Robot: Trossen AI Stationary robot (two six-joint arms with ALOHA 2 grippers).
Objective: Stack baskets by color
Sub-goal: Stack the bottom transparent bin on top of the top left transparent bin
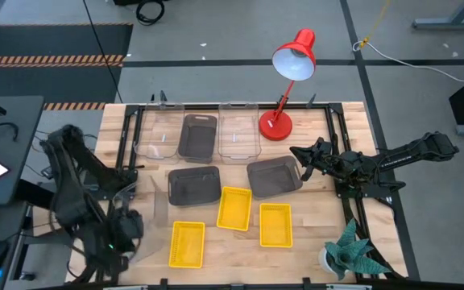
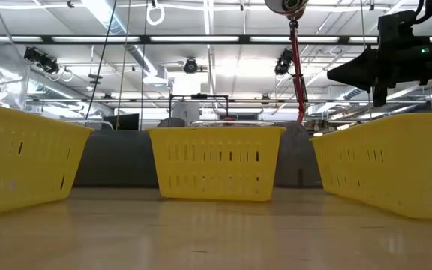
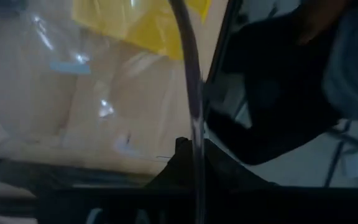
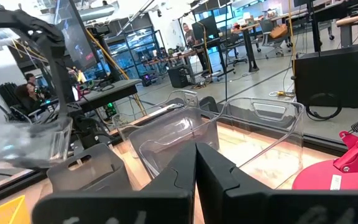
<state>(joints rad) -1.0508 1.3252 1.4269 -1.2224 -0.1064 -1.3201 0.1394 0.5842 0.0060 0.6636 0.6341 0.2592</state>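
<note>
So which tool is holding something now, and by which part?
The left tool is shut on the rim edge of a clear basket near the table's front left. The right tool is shut and holds nothing, above the dark grey basket.

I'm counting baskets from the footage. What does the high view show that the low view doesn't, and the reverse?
Only the high view shows the left hand shut on a clear basket at the table's left edge, and the potted plant. Only the low view shows the ceiling lights of the room behind. Both show three yellow baskets, dark grey baskets behind them, the red lamp and the right hand.
</note>
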